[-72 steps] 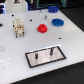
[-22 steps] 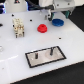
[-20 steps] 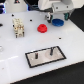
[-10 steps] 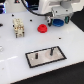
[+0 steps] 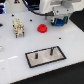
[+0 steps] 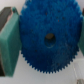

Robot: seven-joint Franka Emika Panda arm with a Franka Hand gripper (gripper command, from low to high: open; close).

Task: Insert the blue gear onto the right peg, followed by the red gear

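End effector (image 5: 58,20) sits low over the blue gear (image 6: 49,38), fingers (image 6: 9,44) flanking its rim, spread or just touching, evidently to lift it by the edge; grip not confirmed. Red gear (image 5: 43,27) lies at its 9 o'clock on the tabletop (image 5: 15,50); right peg (image 5: 51,50) stands clear, near 6 o'clock; white fixture (image 5: 19,27) far off.

Gripper (image 5: 58,21) low, jaws at the blue gear's rim

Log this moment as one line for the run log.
gripper: down at blue gear, fingers either side, grasp unconfirmed | red gear: on table | pegs: both empty | stage: picking blue gear
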